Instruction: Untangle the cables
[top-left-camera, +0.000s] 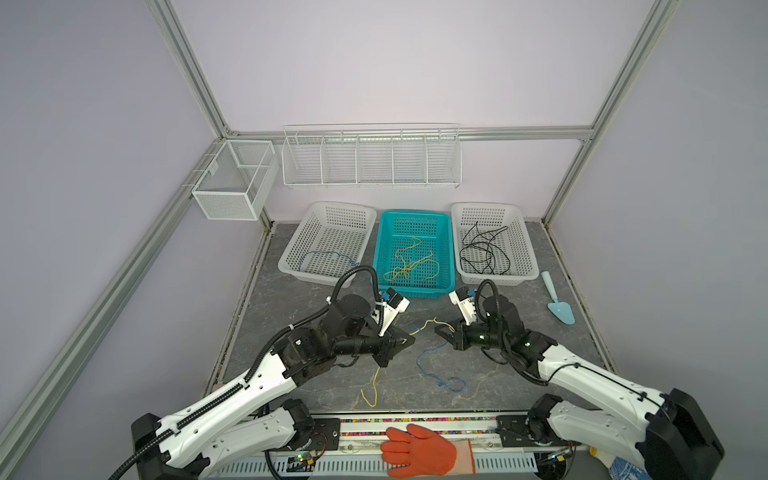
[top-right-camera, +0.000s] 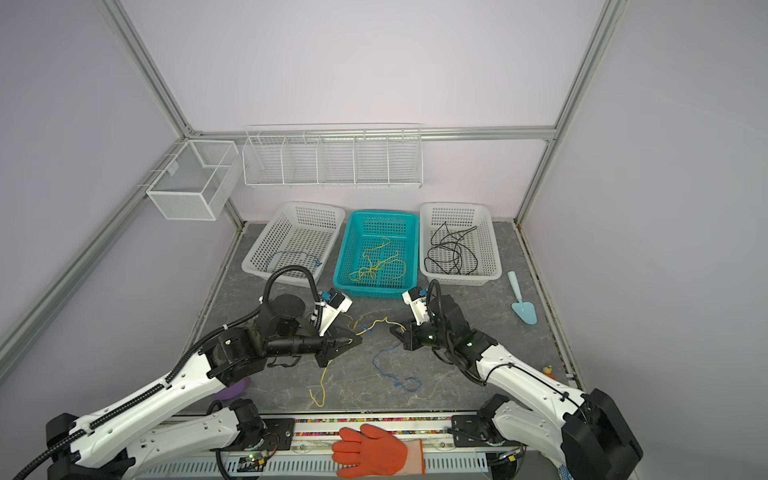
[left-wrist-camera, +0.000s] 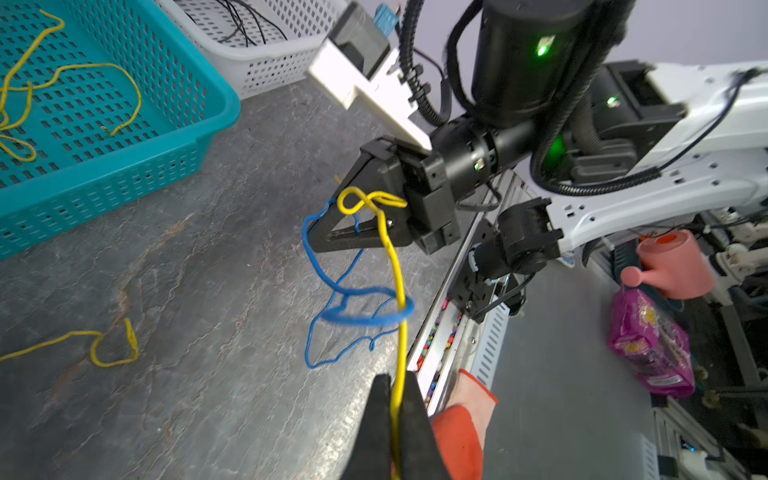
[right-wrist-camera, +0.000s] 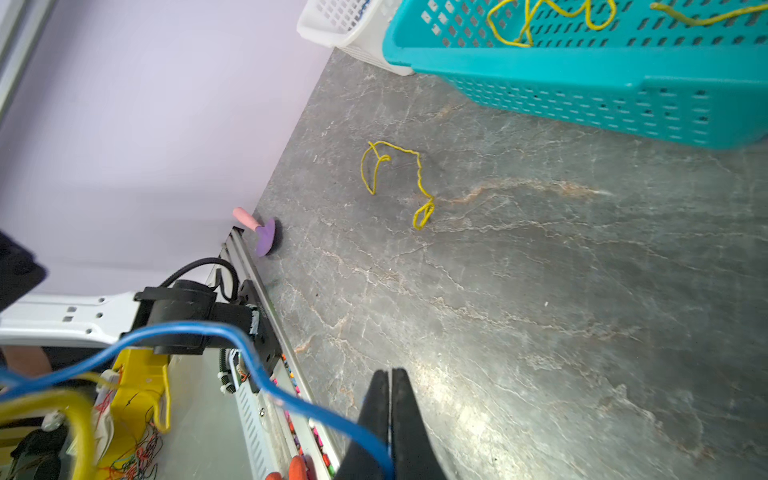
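1. The left gripper (left-wrist-camera: 395, 384) is pinched tight on the yellow cable (left-wrist-camera: 398, 286). The cable runs right between its two fingers (left-wrist-camera: 376, 415).
2. The right gripper (right-wrist-camera: 390, 376) is squeezed tight too. The blue cable (right-wrist-camera: 249, 353) is caught in its grip.
3. In both top views the two grippers point at each other, low over the middle of the grey table (top-left-camera: 490, 386). They are near each other but not touching.
4. The yellow cable goes from the left gripper across to the right gripper. Its loose end hangs in the air over the front part of the table.
5. The blue cable loops around the yellow cable between the grippers, so the two are tangled. The rest of it lies curled on the table, near the right gripper.
6. Three baskets stand in a row at the back.
   - The teal basket (top-left-camera: 415, 215) in the middle holds more yellow cables (top-left-camera: 409, 266).
   - The right white basket (top-left-camera: 524, 249) holds black cables (top-left-camera: 484, 253).
   - The left white basket (top-left-camera: 291, 257) holds another blue cable (top-left-camera: 328, 254).
7. A blue scoop (top-left-camera: 561, 311) lies on the table at the right. An orange glove (top-left-camera: 419, 451) lies past the front edge.
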